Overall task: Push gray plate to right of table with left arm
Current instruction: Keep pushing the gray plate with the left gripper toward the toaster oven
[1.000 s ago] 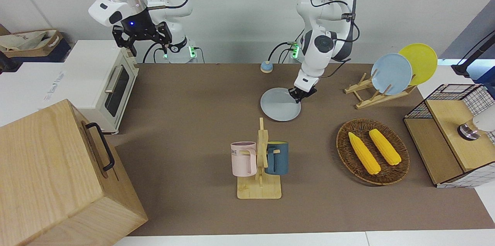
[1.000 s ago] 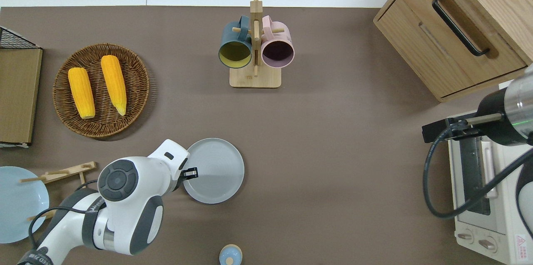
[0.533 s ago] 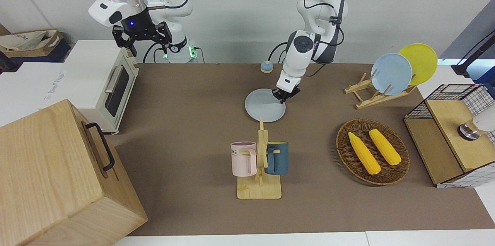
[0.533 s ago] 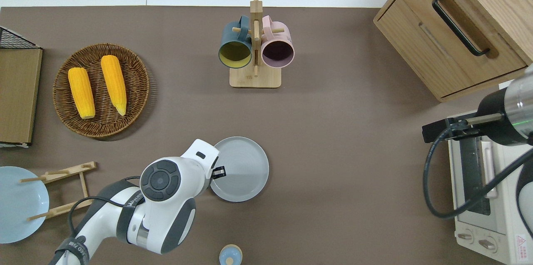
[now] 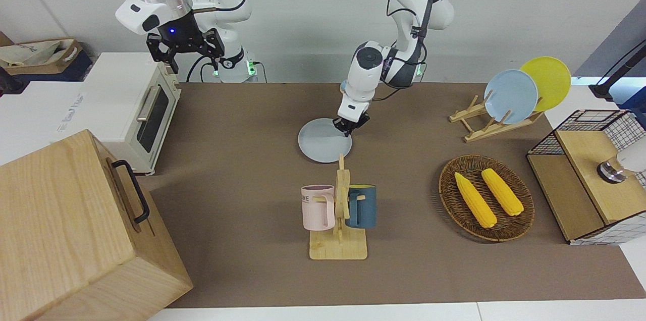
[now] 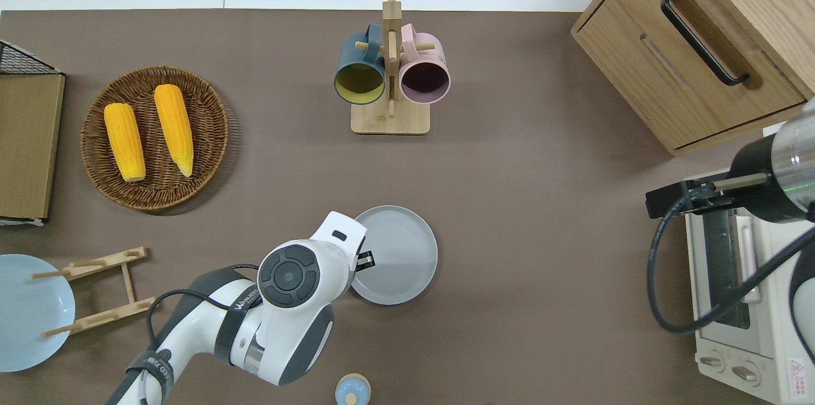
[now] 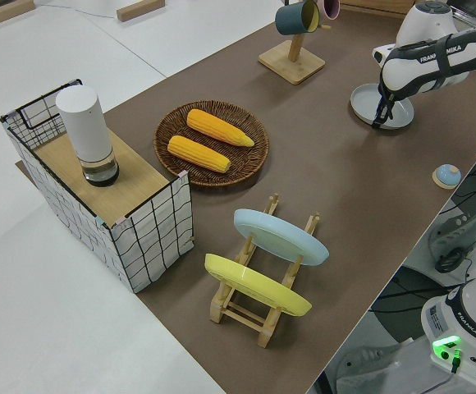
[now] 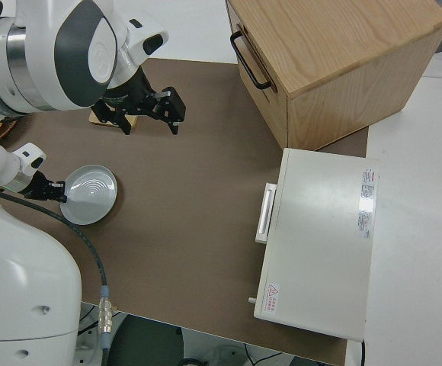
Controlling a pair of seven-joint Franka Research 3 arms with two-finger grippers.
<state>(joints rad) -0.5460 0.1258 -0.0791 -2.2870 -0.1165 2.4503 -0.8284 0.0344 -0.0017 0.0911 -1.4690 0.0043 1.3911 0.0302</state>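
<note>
The gray plate [image 5: 323,142] lies flat on the brown table [image 5: 242,159], nearer to the robots than the mug rack. It also shows in the overhead view [image 6: 401,255], the left side view [image 7: 386,103] and the right side view [image 8: 91,194]. My left gripper [image 5: 348,128] points down and touches the plate at the edge toward the left arm's end [image 6: 366,260]. My right gripper [image 5: 185,52] is parked and open [image 8: 148,114].
A mug rack [image 6: 389,74] holds a blue and a pink mug. A basket of corn [image 6: 155,137], a plate rack with a sky-blue [image 5: 510,96] and a yellow plate, a toaster oven [image 5: 133,109], a wooden cabinet [image 6: 694,42] and a small blue knob [image 6: 352,389] stand around.
My left gripper has slid the gray plate across the table toward the right arm's end. The right arm has not moved.
</note>
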